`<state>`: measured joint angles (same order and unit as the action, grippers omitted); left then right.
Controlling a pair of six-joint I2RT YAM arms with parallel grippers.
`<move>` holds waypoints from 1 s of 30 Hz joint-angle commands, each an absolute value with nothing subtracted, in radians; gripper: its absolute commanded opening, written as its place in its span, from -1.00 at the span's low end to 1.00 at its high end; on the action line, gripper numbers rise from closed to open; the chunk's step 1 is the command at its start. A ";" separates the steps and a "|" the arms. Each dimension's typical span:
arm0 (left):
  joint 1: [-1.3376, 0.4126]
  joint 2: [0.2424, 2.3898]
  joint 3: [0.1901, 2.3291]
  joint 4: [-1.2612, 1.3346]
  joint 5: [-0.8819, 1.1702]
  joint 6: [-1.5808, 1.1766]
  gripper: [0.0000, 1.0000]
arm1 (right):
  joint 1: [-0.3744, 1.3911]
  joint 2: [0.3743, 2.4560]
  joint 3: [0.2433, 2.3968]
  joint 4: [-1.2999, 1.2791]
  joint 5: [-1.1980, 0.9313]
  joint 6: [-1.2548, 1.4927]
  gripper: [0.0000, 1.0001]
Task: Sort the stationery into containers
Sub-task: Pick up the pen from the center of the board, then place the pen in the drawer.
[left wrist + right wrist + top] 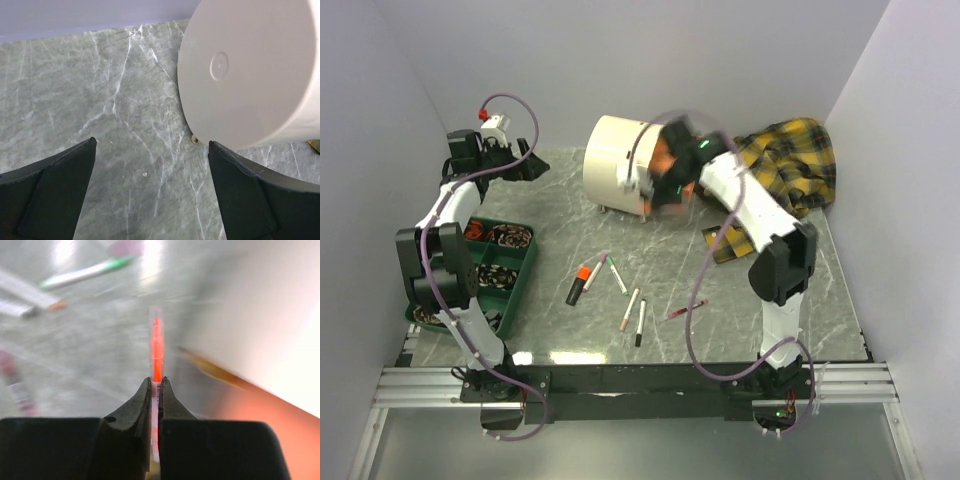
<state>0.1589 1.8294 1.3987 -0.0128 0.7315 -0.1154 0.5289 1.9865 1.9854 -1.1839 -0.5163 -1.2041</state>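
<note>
Cream cabinet (618,160) stands upper centre on the worktop (660,260); its drawer contents are hidden. Green tray (527,270), left, holds dark rolls (510,236). Right tool (155,385) is clamped on a thin red pen (156,345), just beside the orange drawer (260,425). Left tool (151,150) stands apart, holding nothing. Other pens (617,276) lie lower centre.

Nothing I can read from here; the label on the pink pen (19,392) is only blur.
</note>
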 commanded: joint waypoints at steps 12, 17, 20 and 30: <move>0.163 1.971 1.555 -0.008 0.814 -0.138 0.99 | 0.273 1.854 2.224 -0.838 -0.804 -0.280 -1.00; 0.163 1.991 1.595 -0.037 0.831 -0.132 0.99 | 0.178 1.904 2.128 -0.475 -0.847 0.247 -1.00; 0.164 1.996 1.605 -0.048 0.836 -0.127 0.99 | 0.176 1.927 2.108 -0.460 -0.856 0.299 -1.00; 0.163 1.996 1.589 -0.031 0.827 -0.155 0.99 | 0.179 2.028 2.160 -0.443 -0.813 0.344 -1.00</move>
